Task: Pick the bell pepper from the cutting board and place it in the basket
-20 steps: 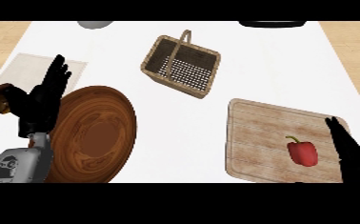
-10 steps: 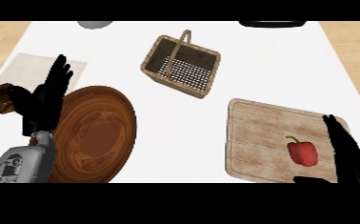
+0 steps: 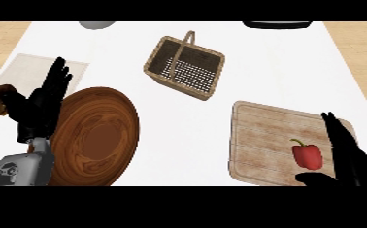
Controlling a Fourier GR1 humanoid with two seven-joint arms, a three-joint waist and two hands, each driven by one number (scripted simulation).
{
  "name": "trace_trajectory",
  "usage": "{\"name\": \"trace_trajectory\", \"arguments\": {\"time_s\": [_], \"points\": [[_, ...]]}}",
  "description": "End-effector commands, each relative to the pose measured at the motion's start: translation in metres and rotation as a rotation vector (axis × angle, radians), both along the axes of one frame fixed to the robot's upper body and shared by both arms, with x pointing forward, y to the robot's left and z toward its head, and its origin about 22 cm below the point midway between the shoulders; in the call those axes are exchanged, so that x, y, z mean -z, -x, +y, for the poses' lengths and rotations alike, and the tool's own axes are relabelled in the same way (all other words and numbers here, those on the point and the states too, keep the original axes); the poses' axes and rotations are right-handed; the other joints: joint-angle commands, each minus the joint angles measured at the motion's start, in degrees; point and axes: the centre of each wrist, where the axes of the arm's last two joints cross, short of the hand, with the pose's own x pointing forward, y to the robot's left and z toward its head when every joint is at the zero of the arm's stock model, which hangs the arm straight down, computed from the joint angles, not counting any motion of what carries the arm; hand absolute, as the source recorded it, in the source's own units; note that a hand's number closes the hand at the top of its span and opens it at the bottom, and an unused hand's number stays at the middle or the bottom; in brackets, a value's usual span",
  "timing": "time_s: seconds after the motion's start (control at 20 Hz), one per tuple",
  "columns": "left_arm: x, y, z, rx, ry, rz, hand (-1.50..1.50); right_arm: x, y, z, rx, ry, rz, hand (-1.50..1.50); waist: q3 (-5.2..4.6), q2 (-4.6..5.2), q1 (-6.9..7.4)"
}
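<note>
The small red bell pepper with a green stem (image 3: pixel 308 155) lies on the pale wooden cutting board (image 3: pixel 269 135), near the board's right side, w/ its stem pointing up and left. The board sits on the white bench (image 3: pixel 279 72) at the lower right. The right robot hand (image 3: pixel 344 156) is at the right edge of the board, just beside the pepper. Its fingers are straight and point up, and its thumb sticks out to the left below the pepper. The hand is wide open & holds nothing; it's not touching the pepper as far as one can see. The brown woven basket with a thin handle (image 3: pixel 185 68) stands in the middle of the bench, higher up in the view and well apart from the board. It's tilted a bit, and its mesh bottom shows inside. A big round dark wooden plate (image 3: pixel 97 137) lies at the lower left. The left robot hand (image 3: pixel 44 103) is at the left edge of that plate, fingers up and spread, open w/ nothing in it, resting there. A pale cloth mat (image 3: pixel 28 67) lies behind it on the bench. At the top edge a grey round thing (image 3: pixel 97 24) and a black thing (image 3: pixel 278 24) peek in; can't tell what they are.
</note>
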Motion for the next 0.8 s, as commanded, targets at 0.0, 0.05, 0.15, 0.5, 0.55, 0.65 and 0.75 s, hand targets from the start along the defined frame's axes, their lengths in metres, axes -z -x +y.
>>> {"name": "trace_trajectory", "arguments": {"time_s": [0.0, 0.05, 0.15, 0.5, 0.55, 0.65, 0.75], "points": [[0.010, -0.006, 0.004, 0.018, -0.024, 0.008, 0.00, 0.004, -0.004, 0.009, 0.006, -0.009, 0.016, -1.50, 0.38, 0.22, -0.06], [-0.010, 0.010, -0.012, 0.011, 0.014, 0.018, 0.00, 0.018, 0.007, 0.005, 0.016, -0.005, 0.023, -1.50, 0.41, 0.15, 0.12], [0.005, -0.001, -0.004, 0.000, 0.012, -0.004, 0.00, 0.021, -0.007, -0.003, 0.006, 0.010, 0.055, -1.50, 0.39, 0.23, 0.06], [-0.002, 0.005, -0.005, 0.033, 0.011, 0.010, 0.00, 0.038, -0.015, -0.009, -0.144, 0.087, 0.200, 1.50, 0.43, 0.28, 0.72], [-0.003, 0.005, 0.004, 0.013, -0.001, -0.001, 0.00, 0.047, -0.006, -0.014, -0.147, 0.099, 0.192, 1.50, 0.42, 0.26, 0.45], [0.012, -0.010, -0.009, 0.012, 0.012, 0.007, 0.00, 0.043, -0.004, 0.006, -0.153, 0.000, 0.163, 1.50, 0.39, 0.29, -0.12], [-0.010, -0.009, 0.005, 0.005, 0.003, 0.007, 0.00, 0.042, -0.006, -0.004, -0.155, 0.007, 0.165, 1.50, 0.41, 0.23, 0.09]]}}
